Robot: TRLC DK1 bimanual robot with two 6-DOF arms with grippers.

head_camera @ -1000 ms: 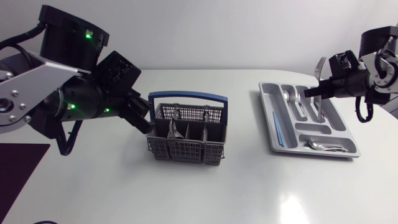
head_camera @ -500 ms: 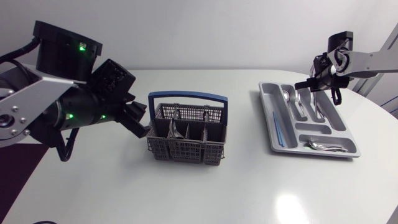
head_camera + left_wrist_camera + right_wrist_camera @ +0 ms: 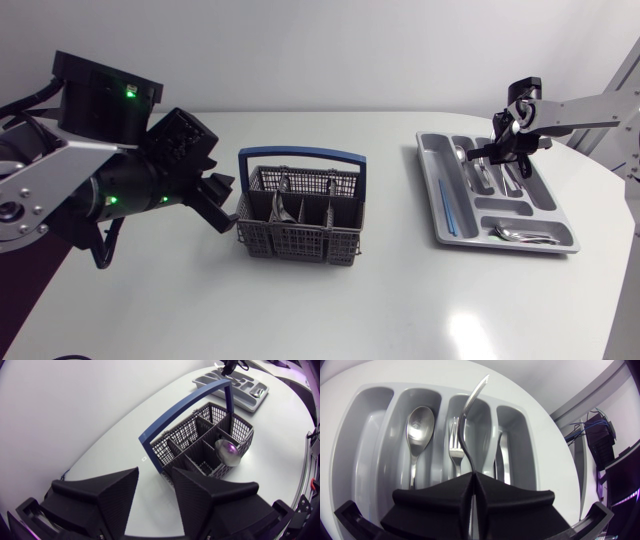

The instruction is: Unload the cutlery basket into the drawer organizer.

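The grey cutlery basket (image 3: 298, 222) with a blue handle stands mid-table and holds a few pieces, among them a spoon (image 3: 228, 453). My left gripper (image 3: 226, 203) sits just left of the basket, open and empty; in its own view the basket (image 3: 190, 447) lies ahead of the gripper (image 3: 155, 491). The grey drawer organizer (image 3: 440, 225) lies at the right. My right gripper (image 3: 492, 150) hovers over its middle compartments, shut on a fork (image 3: 469, 415). The fork stands out ahead of that gripper (image 3: 473, 478), above the compartment where another fork (image 3: 455, 452) lies.
The organizer (image 3: 350, 430) also holds a spoon (image 3: 418, 425), a knife (image 3: 502, 460), a thin blue stick (image 3: 447, 205) in its long left slot and small pieces (image 3: 520, 235) in the front compartment. Bare white table surrounds basket and organizer.
My right arm has swung in over the organizer and lowered the fork from upright at the far edge toward the middle compartments. The left arm shifted slightly beside the basket.
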